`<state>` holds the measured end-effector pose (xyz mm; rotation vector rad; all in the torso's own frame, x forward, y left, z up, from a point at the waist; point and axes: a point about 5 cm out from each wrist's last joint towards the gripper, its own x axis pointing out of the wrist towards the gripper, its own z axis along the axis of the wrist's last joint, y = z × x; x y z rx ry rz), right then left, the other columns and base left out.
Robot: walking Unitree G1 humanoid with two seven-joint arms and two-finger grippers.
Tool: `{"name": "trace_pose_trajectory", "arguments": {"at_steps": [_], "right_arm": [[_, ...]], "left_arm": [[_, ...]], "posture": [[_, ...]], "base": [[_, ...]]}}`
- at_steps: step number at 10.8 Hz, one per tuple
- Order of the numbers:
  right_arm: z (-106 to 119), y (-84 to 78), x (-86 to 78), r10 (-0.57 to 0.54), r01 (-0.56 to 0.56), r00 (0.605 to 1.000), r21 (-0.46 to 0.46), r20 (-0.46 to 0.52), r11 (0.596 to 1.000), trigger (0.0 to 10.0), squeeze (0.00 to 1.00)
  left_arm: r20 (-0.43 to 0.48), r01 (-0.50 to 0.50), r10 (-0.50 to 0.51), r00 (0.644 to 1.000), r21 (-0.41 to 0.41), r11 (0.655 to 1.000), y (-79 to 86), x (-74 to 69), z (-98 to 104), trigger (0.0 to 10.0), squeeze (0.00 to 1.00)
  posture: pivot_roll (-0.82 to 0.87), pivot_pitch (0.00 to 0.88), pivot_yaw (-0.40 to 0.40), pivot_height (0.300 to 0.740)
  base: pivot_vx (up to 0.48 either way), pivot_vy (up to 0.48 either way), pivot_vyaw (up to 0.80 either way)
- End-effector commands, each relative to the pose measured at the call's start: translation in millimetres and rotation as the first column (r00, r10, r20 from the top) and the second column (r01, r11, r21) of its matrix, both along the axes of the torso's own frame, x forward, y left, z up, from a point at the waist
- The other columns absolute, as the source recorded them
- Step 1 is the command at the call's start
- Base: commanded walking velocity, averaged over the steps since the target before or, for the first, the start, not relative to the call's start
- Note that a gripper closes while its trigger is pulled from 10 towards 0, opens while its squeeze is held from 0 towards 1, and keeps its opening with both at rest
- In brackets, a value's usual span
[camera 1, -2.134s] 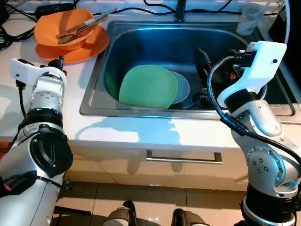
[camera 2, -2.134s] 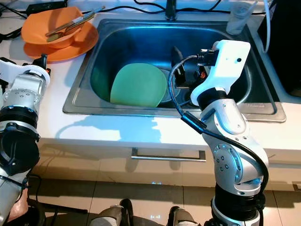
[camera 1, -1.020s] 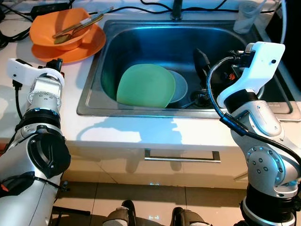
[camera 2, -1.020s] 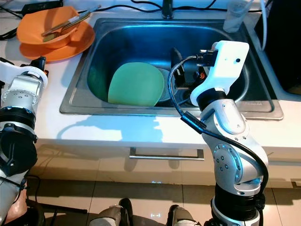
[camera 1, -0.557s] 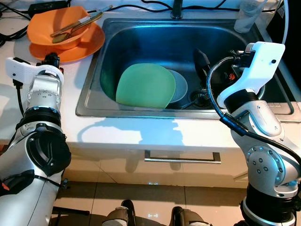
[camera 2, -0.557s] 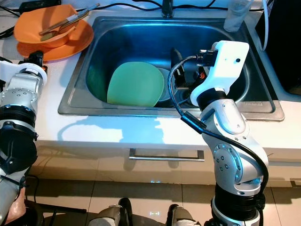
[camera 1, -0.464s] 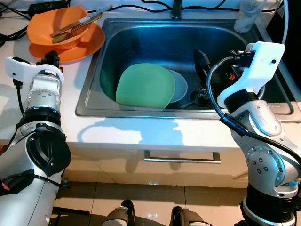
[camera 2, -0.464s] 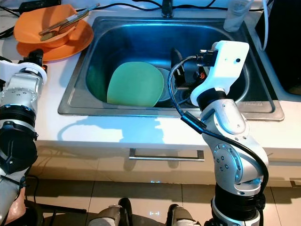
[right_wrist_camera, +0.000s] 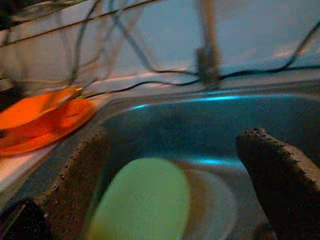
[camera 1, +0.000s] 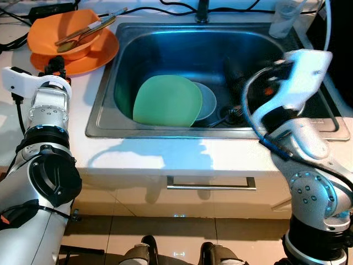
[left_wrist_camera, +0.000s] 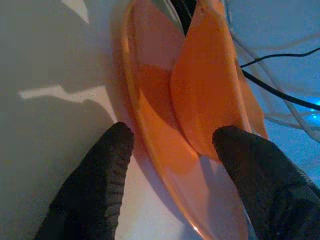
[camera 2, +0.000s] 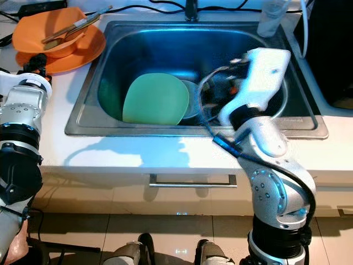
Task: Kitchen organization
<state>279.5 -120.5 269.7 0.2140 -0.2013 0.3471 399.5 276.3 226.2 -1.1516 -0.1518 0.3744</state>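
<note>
Left gripper (left_wrist_camera: 170,150) astride orange plate (left_wrist_camera: 150,115) rim

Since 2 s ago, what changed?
Left gripper shifted slightly at the orange plate, fingers open astride its rim, nothing gripped. Right gripper, open over the sink, is blurred, starting to move. Green plate, orange bowl and cup stayed put.
</note>
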Motion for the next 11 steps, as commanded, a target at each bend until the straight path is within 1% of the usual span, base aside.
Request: {"name": "trace_pose_trajectory", "arguments": {"at_steps": [1, 2, 3, 4, 5, 6, 8, 10, 11], "right_arm": [[-2.2, 7.3, -6.0, 0.066, -0.066, 0.998, -0.004, -0.012, 0.998, 10.0, 0.0], [-10.2, 14.7, -9.3, 0.116, -0.117, 0.992, -0.029, -0.047, 0.993, 10.0, 0.0], [-16.0, 16.8, -10.4, 0.124, -0.127, 0.99, -0.051, -0.07, 0.991, 10.0, 0.0], [-19.7, 15.5, -10.5, 0.115, -0.121, 0.989, -0.053, -0.091, 0.991, 10.0, 0.0], [-22.6, 12.5, -9.5, 0.094, -0.101, 0.99, -0.062, -0.102, 0.993, 10.0, 0.0], [-24.0, 11.9, -9.5, 0.089, -0.096, 0.991, -0.066, -0.103, 0.993, 10.0, 0.0], [-25.7, 12.2, -10.1, 0.086, -0.094, 0.991, -0.071, -0.103, 0.993, 10.0, 0.0], [-28.9, 13.6, -10.5, 0.105, -0.114, 0.988, -0.082, -0.111, 0.99, 10.0, 0.0], [-29.5, 14.2, -10.2, 0.111, -0.12, 0.988, -0.082, -0.111, 0.989, 10.0, 0.0]], "left_arm": [[-0.235, 0.082, -0.107, 0.966, -0.117, 0.99, -27.8, -7.2, -67.4, 10.0, 1.0], [-0.257, 0.09, -0.114, 0.96, -0.104, 0.99, -29.3, -7.4, -69.0, 10.0, 1.0], [-0.262, 0.093, -0.117, 0.958, -0.103, 0.99, -29.7, -7.4, -69.4, 10.0, 1.0], [-0.271, 0.098, -0.122, 0.955, -0.101, 0.99, -30.3, -7.7, -70.6, 10.0, 1.0], [-0.276, 0.116, -0.14, 0.951, -0.099, 0.988, -32.6, -7.7, -72.1, 10.0, 0.0], [-0.276, 0.123, -0.146, 0.95, -0.097, 0.988, -33.3, -7.9, -73.1, 10.0, 0.0], [-0.304, 0.127, -0.147, 0.941, -0.084, 0.988, -32.0, -10.4, -78.4, 10.0, 0.0], [-0.366, 0.147, -0.142, 0.92, -0.014, 0.989, -27.8, -16.4, -89.0, 10.0, 0.0], [-0.387, 0.153, -0.134, 0.912, 0.019, 0.988, -25.0, -19.5, -93.6, 10.0, 1.0]], "posture": [[-0.33, 0.248, -0.017, 0.74], [-0.33, 0.249, -0.02, 0.74], [-0.33, 0.249, -0.02, 0.74], [-0.33, 0.249, -0.02, 0.74], [-0.33, 0.248, -0.018, 0.74], [-0.33, 0.248, -0.017, 0.74], [-0.32, 0.248, -0.018, 0.74], [-0.31, 0.243, -0.019, 0.74], [-0.3, 0.24, -0.02, 0.74]], "base": [[0.0, 0.0, 0.0], [0.0, 0.0, 0.0], [0.0, 0.0, 0.0], [0.0, 0.0, 0.0], [0.0, 0.0, 0.0], [0.0, 0.0, 0.0], [0.0, 0.0, 0.0], [0.0, 0.0, 0.0], [0.0, 0.0, 0.0]]}}
